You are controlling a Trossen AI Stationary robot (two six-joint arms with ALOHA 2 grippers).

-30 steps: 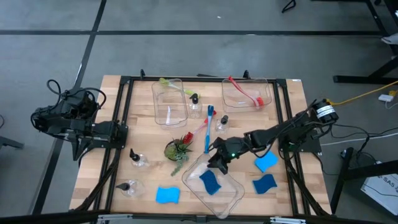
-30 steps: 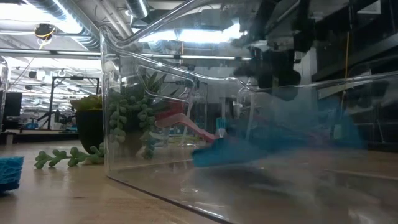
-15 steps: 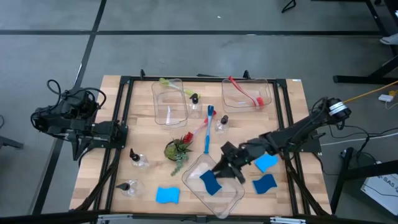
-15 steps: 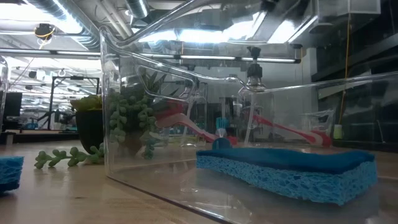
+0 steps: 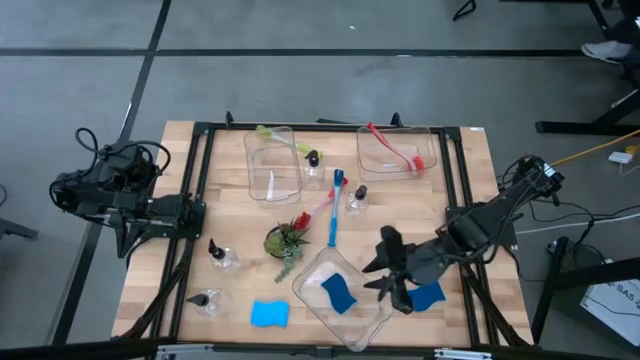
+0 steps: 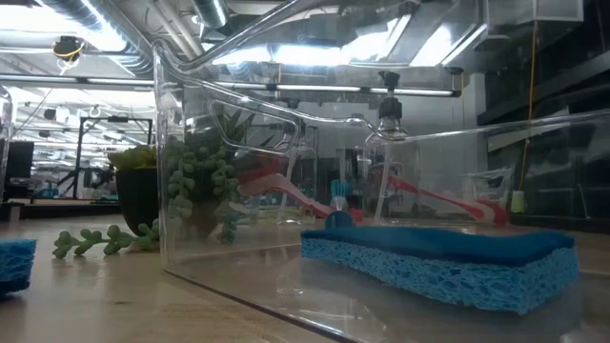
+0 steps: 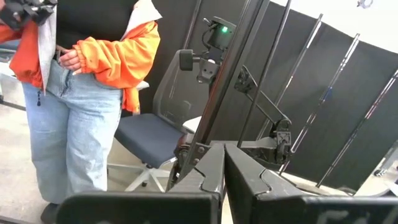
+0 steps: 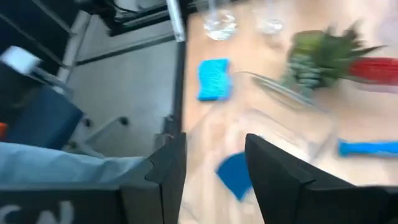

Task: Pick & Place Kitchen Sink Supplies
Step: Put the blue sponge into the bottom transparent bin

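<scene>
A blue sponge lies flat on the floor of the near clear bin; the low view shows this sponge close up. My right gripper hangs open and empty above the table, just right of that bin. In the right wrist view its fingers frame the bin and sponge below. A second sponge lies on the table near the front edge, and a third shows partly under my right arm. My left gripper waits shut at the table's left edge.
Small pump bottles stand on the table. A blue brush and a red one lie mid-table by the potted plant. Two far bins hold a yellow-green brush and a red brush.
My right gripper has risen out of the near bin, swung toward the table's right edge and rolled, staying open. The blue sponge, blurred a second ago, now lies flat and still on the bin's floor.
</scene>
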